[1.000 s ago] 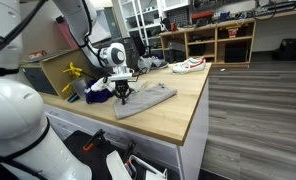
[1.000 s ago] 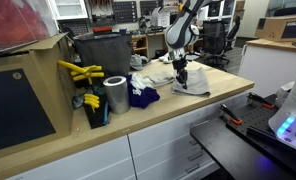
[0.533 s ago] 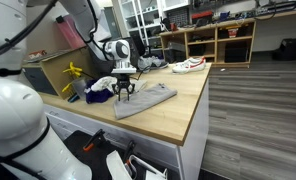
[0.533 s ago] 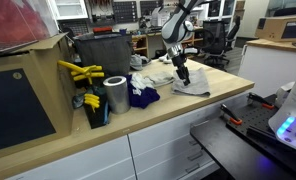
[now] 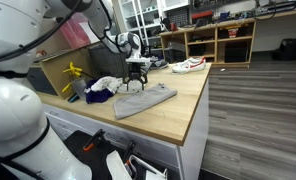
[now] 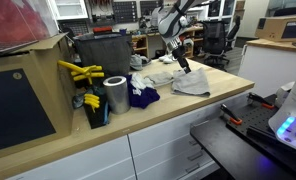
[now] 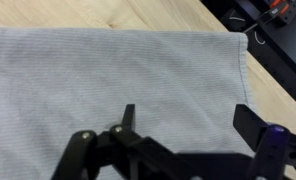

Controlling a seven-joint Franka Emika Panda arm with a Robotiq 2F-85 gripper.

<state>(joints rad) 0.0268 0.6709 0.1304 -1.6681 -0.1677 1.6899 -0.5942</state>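
A grey cloth (image 5: 145,100) (image 6: 193,84) lies flat on the wooden bench top (image 5: 183,112). My gripper (image 5: 138,78) (image 6: 183,66) hangs a little above its far part, open, with nothing between the fingers. The wrist view looks at a slant down on the ribbed grey cloth (image 7: 108,70). There the gripper (image 7: 188,112) shows both black fingers spread wide over the fabric, near the cloth's right hem. Bare wood shows beyond that hem.
A white cloth (image 5: 106,84) (image 6: 153,75) and a dark blue cloth (image 6: 141,97) lie bunched beside the grey one. A metal can (image 6: 115,95), yellow clamps (image 6: 80,72) and a black bin (image 6: 103,55) stand nearby. A shoe (image 5: 188,65) rests at the far end.
The gripper has gone from shut on the grey cloth to open. It has risen off the fabric and drifted toward the back of the bench. The cloth stays flat.
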